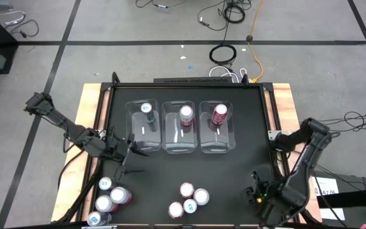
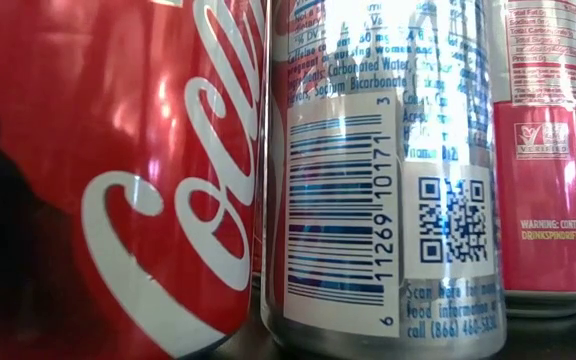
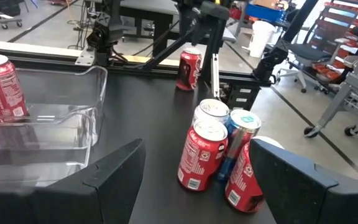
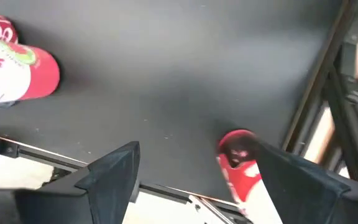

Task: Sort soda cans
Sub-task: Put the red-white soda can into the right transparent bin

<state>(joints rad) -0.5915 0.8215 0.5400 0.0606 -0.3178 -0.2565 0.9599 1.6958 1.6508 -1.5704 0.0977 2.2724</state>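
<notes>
Filling the low view almost lens to lens stood three soda cans, a dark red one (image 2: 108, 180) at nine o'clock, a silver-backed one with a barcode (image 2: 383, 170) at centre and a pink one (image 2: 553, 150) at three o'clock. From overhead, three clear bins (image 1: 180, 143) each held one can, teal (image 1: 146, 109), pink-and-white (image 1: 186, 114) and dark red (image 1: 219, 114), while loose clusters waited at seven o'clock (image 1: 110, 196) and six o'clock (image 1: 188, 199) on the black table (image 1: 234, 184). The left gripper (image 1: 121, 154) hovered spread and empty just beyond the seven o'clock cluster; its wrist view showed the six o'clock cans dead ahead between its fingers. The right gripper (image 1: 259, 192), likewise spread and empty, hung at five o'clock, its wrist view catching one red can (image 4: 238, 162) near a finger. Sorting looked barely begun; the left arm's next move probably calls for descending squarely over one upright can.
</notes>
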